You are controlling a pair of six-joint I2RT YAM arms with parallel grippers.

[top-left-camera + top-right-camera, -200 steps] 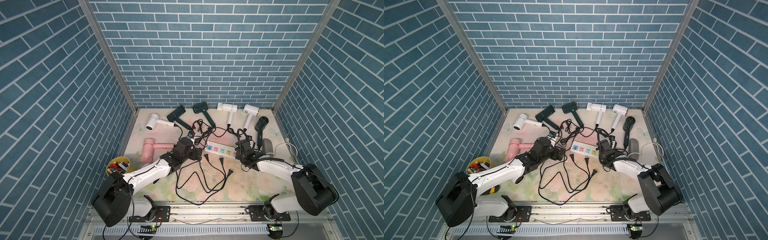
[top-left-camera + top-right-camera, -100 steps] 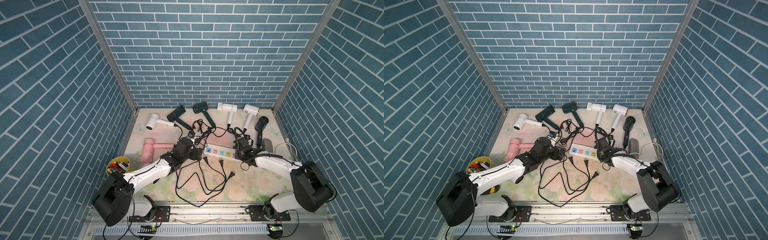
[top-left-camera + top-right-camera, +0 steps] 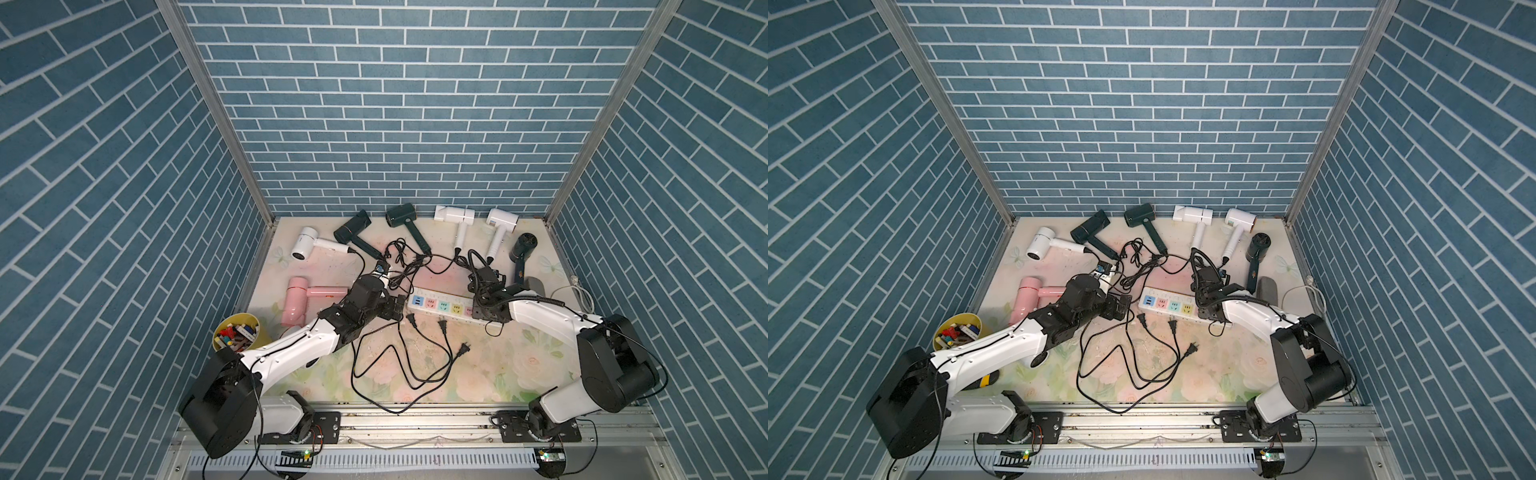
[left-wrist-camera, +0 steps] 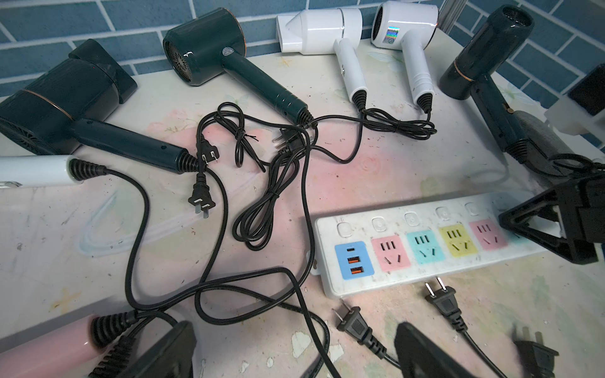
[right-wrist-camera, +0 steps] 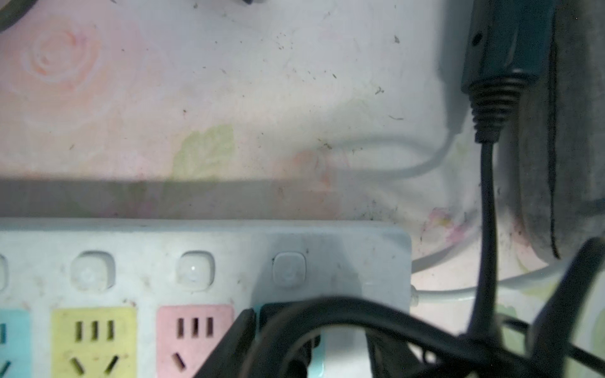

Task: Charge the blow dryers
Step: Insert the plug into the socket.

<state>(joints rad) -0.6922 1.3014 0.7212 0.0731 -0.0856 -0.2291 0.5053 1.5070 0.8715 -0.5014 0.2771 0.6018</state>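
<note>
Though astride the socketed plug (image 5: 278, 319), right pincer (image 3: 482, 313) spread; left pincer (image 4: 294, 333) wide, empty.

From where I stand I count seven hammer-shaped plastic blow dryers (image 3: 401, 216) on the floral counter (image 3: 519, 374). There are three white ones (image 3: 455, 215), three dark green-black ones (image 3: 353, 227) and one pink one (image 3: 296, 305) at centre left.

One long white power strip (image 3: 440, 306) lies mid-frame. It shows one blue USB panel (image 4: 353, 260) and four clear pastel sockets (image 4: 424, 247), with a fifth mostly covered.

Six loose black two-pin plugs (image 4: 201, 201) show in the left wrist view, three of them just below the strip.

There is also one yellow cup (image 3: 245, 327) of small coloured bits, one grey rounded cylinder (image 3: 534, 286), one thin white cable (image 5: 458, 289) and two white-and-black robot arms (image 3: 291, 353).
</note>
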